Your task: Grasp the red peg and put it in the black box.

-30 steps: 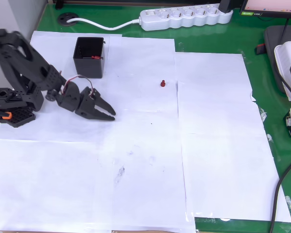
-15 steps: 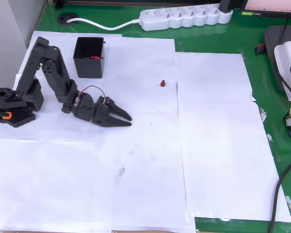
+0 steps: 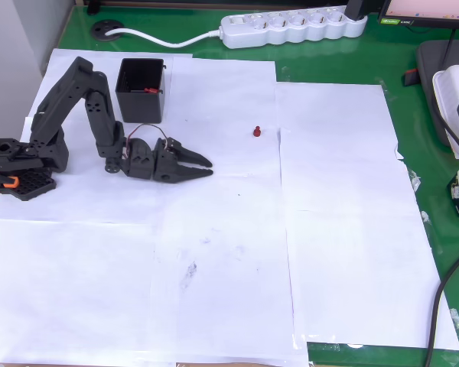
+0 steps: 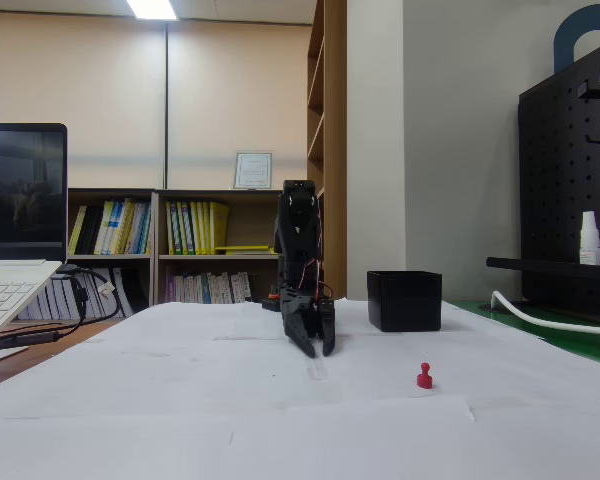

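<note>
- Lying on white paper sheets (image 3: 214, 252), the red peg (image 3: 257, 132) is seen upright in the overhead view, right of the arm and well apart from it; in the fixed view the red peg (image 4: 424, 376) stands on the near right of the paper.
- The black box (image 3: 141, 89) is placed at the far left of the paper in the overhead view, open side up, with something small and red visible inside at its right wall. In the fixed view the black box (image 4: 405, 300) is seen right of the arm and farther back than the peg.
- The hand (image 3: 204, 167) is pointed right in the overhead view, just below the box and level with the paper, its two fingers slightly parted at the tips and nothing held between them. In the fixed view the hand (image 4: 320, 349) is angled down with its tips just above the paper.
- The black arm (image 3: 80, 99) is folded up from its base at the left edge of the paper.
- A green surface (image 3: 329, 61) is covered in the middle by the sheets.
- A white power strip (image 3: 291, 25) is laid along the far edge.
- A laptop (image 4: 15, 230) is noted at the left in the fixed view, with bookshelves (image 4: 180, 260) behind.
</note>
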Available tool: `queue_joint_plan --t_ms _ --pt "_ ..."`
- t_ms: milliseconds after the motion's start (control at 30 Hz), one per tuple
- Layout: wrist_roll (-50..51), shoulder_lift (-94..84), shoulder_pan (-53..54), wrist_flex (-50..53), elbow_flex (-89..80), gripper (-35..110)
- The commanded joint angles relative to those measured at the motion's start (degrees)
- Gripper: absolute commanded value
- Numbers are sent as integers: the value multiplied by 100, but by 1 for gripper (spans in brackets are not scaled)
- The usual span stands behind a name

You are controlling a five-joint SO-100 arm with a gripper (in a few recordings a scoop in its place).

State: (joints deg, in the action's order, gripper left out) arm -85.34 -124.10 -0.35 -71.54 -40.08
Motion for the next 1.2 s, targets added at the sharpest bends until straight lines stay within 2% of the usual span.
queue_joint_plan --t_ms 0,67,200,333,567,1167 --pt "-35 237 -202 237 -44 6" --pt "-246 255 -246 519 -149 18" --pt "-325 211 -290 686 -378 32" --pt "-141 167 -308 914 -773 38" --pt "26 -18 -281 1503 -1512 41" --pt "44 -1028 -325 2057 -3507 52"
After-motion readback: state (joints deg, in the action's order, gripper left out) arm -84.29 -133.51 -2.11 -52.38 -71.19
